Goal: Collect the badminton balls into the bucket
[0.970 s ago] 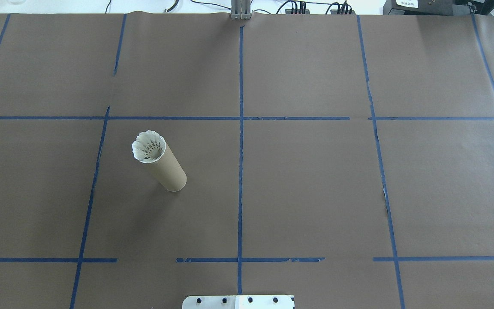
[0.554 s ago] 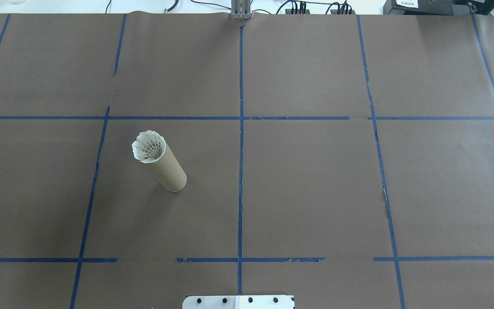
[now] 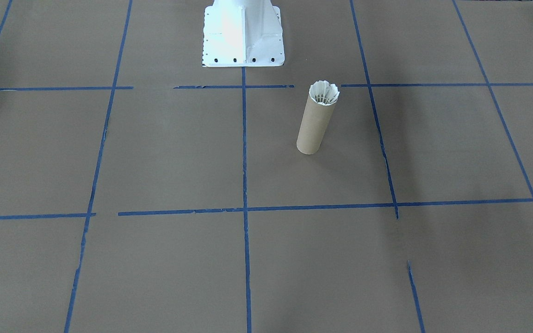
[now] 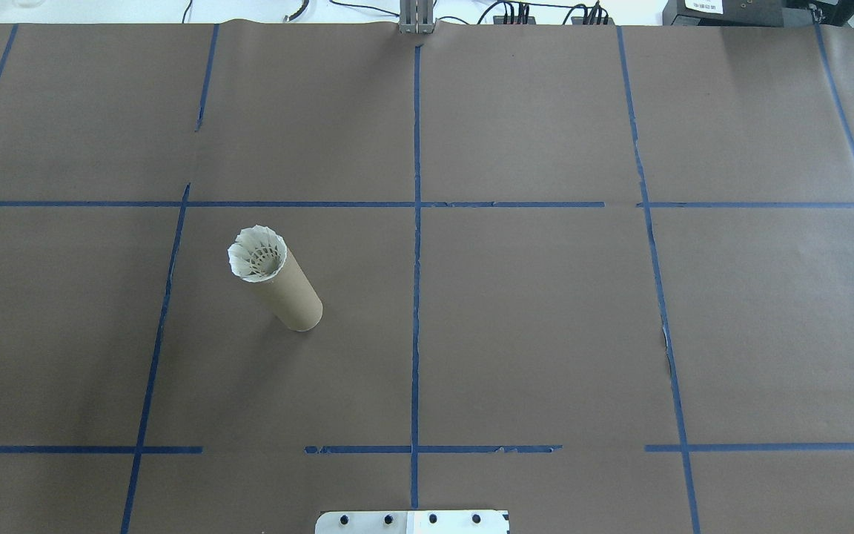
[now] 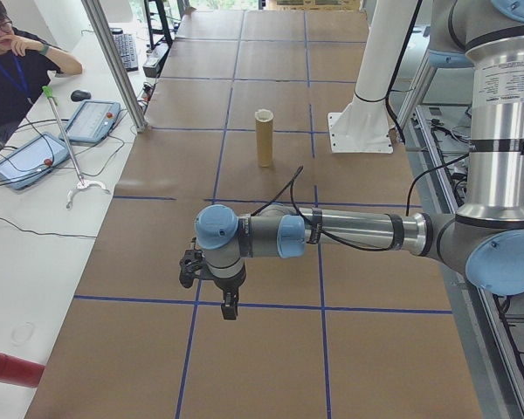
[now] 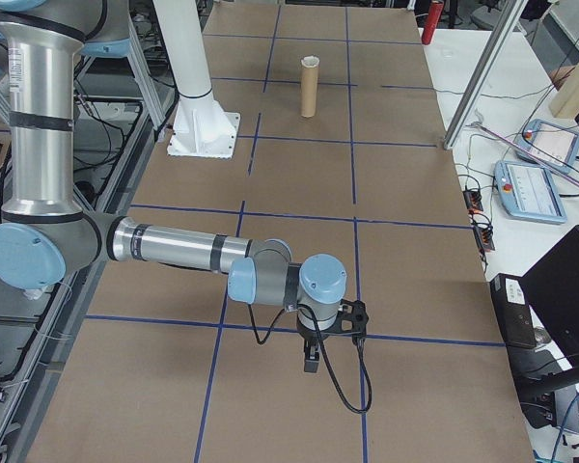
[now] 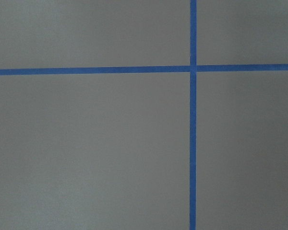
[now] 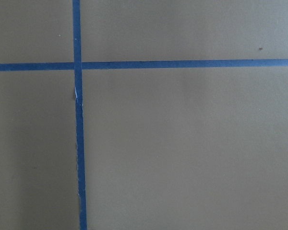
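The bucket (image 4: 292, 295) is a brown cardboard tube that stands upright left of the table's middle in the overhead view; it also shows in the front-facing view (image 3: 313, 127) and the side views (image 5: 264, 140) (image 6: 310, 89). A white feather badminton ball (image 4: 255, 254) sits skirt-up in its mouth (image 3: 324, 93). My left gripper (image 5: 230, 307) hangs over the table's left end, far from the tube; I cannot tell if it is open or shut. My right gripper (image 6: 312, 359) hangs over the right end, and its state cannot be told either. Both wrist views hold only brown paper and blue tape.
The white robot base (image 3: 243, 32) stands at the table's near middle edge. A person (image 5: 9, 61) sits beside the far side table with tablets (image 5: 92, 120) and cables. A red cylinder (image 5: 9, 367) lies on that side table. A teach pendant (image 6: 531, 188) rests on it too.
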You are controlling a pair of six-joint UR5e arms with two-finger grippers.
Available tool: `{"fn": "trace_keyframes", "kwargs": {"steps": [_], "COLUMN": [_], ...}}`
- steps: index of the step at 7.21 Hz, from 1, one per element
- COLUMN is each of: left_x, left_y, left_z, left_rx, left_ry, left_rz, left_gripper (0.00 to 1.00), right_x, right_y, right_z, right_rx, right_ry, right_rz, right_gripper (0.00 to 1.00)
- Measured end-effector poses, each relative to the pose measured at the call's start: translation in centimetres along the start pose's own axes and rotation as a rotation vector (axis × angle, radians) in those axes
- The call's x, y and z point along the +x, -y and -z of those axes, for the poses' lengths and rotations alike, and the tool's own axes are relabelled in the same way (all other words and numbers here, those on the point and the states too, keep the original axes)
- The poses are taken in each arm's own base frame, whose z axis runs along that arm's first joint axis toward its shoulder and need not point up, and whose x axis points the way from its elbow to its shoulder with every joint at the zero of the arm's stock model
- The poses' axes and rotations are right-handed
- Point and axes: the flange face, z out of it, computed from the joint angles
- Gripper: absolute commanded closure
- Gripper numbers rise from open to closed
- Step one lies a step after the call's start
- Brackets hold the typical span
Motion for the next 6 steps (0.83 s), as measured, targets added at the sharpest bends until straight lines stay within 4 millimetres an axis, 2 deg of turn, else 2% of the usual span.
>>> {"fn": "trace_keyframes", "kwargs": {"steps": [4,6], "left_x": [0.54,0.54], "left_y": [0.67,0.58], "left_z": [0.61,0.59], "left_rx": [0.018,0.023], "left_ry": [0.0,-0.001], "left_rz": [-0.023,-0.11], "left_gripper": [0.0,0.0], "right_x": [0.0,0.0], "right_y": [0.0,0.0], "right_z": [0.0,0.0], "right_rx": [0.0,0.0], "right_ry": [0.0,0.0], "right_rz": [0.0,0.0], "right_gripper": [0.0,0.0]}}
